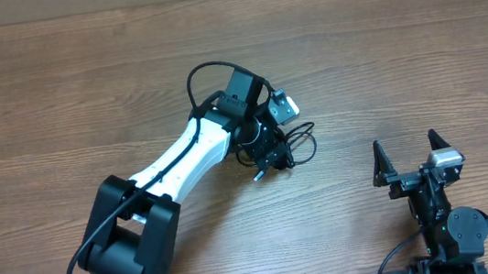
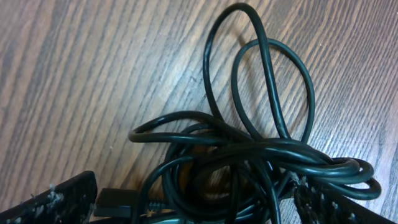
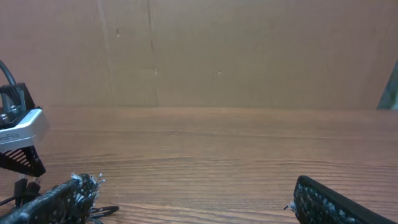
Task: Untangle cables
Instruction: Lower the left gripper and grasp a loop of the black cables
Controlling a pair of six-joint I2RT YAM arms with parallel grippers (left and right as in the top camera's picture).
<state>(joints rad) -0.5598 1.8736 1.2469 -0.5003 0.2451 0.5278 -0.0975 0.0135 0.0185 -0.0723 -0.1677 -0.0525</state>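
The cables (image 1: 305, 141) are a knotted bundle of thin black cords lying on the wooden table near its middle. In the left wrist view the cables (image 2: 249, 152) fill the lower half, with two loops reaching upward and a black plug at the lower left. My left gripper (image 1: 274, 155) is down over the bundle, open, with a finger on each side of it (image 2: 199, 208). My right gripper (image 1: 405, 144) is open and empty, well to the right of the cables and near the front edge; its view (image 3: 193, 202) shows bare table between its fingers.
The wooden table (image 1: 82, 91) spreads out on all sides. A brown cardboard wall (image 3: 217, 50) stands along the far edge. The left arm's wrist (image 3: 18, 130) shows at the left of the right wrist view.
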